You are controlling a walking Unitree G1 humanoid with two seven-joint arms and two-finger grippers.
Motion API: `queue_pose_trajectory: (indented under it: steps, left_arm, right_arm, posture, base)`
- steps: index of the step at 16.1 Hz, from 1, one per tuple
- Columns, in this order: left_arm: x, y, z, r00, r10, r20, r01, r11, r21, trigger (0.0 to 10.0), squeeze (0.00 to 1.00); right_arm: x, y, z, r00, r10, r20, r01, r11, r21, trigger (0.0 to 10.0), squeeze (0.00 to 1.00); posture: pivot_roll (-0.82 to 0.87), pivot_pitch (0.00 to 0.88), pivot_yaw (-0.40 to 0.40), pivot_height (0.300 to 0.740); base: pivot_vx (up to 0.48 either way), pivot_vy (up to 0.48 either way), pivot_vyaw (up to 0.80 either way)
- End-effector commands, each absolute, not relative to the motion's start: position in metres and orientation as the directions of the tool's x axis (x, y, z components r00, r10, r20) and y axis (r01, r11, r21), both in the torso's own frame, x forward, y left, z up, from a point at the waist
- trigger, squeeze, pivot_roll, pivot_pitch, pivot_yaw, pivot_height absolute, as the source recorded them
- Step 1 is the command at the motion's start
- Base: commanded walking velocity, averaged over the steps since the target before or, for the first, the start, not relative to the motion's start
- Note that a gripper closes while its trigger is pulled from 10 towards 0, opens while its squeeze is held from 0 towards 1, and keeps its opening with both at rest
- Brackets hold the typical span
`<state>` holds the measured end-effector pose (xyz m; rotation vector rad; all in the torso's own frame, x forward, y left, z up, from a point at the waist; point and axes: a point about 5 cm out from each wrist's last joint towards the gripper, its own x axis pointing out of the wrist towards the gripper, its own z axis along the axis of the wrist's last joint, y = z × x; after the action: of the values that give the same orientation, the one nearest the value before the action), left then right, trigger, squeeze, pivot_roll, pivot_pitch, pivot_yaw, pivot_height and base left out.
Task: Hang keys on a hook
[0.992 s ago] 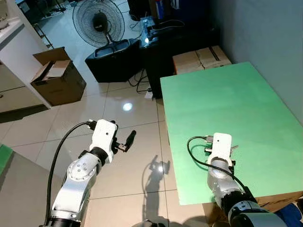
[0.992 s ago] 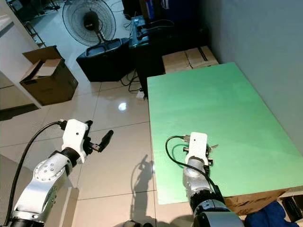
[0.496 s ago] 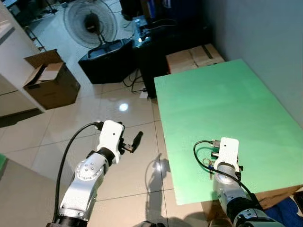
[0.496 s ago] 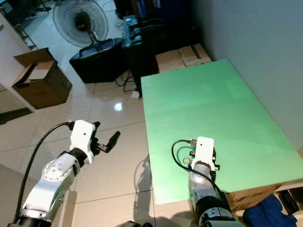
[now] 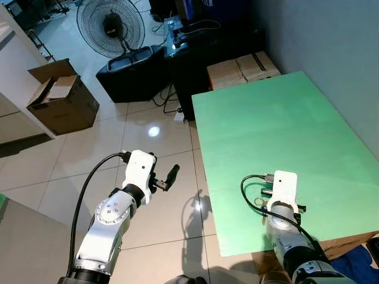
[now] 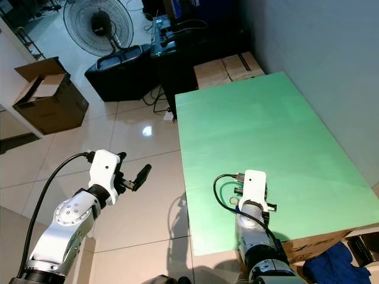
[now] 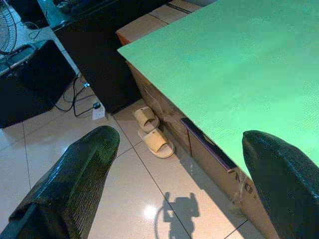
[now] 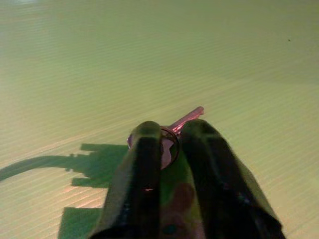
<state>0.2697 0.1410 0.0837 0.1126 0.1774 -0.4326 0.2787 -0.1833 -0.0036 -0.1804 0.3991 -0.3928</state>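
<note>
One small bunch of keys [image 8: 172,133] near the bench's [image 5: 284,118] near edge, pinched between nearly closed right gripper [image 8: 169,144] fingers; likely light, stiff, slippery, best held by the ring; left gripper [image 7: 179,164] wide apart, holding nothing

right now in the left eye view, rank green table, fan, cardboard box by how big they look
1. green table, by far the largest.
2. fan and open cardboard box look about alike; both sit farther off, so no firm order.

The green desk [image 5: 284,130] lies bare ahead of my right gripper [image 8: 169,144] (wall [image 5: 331,41] bounds its right); tiled floor [image 5: 154,154] left.
</note>
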Motion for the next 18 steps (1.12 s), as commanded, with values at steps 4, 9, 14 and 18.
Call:
queue_pose_trajectory:
  steps: [4, 9, 14, 18]
  left_arm:
    - [0.270, 0.148, 0.083, 0.899, -0.389, -0.200, 0.410, 0.909, 0.076, 10.0, 0.00]
    - [0.273, 0.147, 0.083, 0.895, -0.400, -0.198, 0.420, 0.904, 0.076, 10.0, 0.00]
    - [0.276, 0.143, 0.083, 0.895, -0.404, -0.188, 0.423, 0.903, 0.072, 10.0, 0.00]
    - [0.279, 0.139, 0.083, 0.894, -0.410, -0.181, 0.428, 0.901, 0.067, 10.0, 0.00]
  right_arm:
    - [0.275, -0.175, -0.006, 0.862, -0.376, -0.340, 0.307, 0.921, -0.241, 0.0, 0.00]
    - [0.279, -0.175, 0.003, 0.879, -0.381, -0.287, 0.323, 0.918, -0.230, 0.0, 0.00]
    - [0.290, -0.172, 0.032, 0.921, -0.357, -0.156, 0.319, 0.921, -0.223, 0.0, 0.00]
    - [0.292, -0.173, 0.036, 0.910, -0.377, -0.174, 0.331, 0.912, -0.243, 10.0, 0.82]
  posture:
    - [-0.18, 0.090, 0.286, 0.740]
    - [-0.19, 0.072, 0.292, 0.740]
    - [-0.20, 0.050, 0.284, 0.740]
    - [-0.21, 0.047, 0.282, 0.740]
  base:
    - [0.000, 0.000, 0.00]
    - [0.000, 0.000, 0.00]
    - [0.000, 0.000, 0.00]
    - [0.000, 0.000, 0.00]
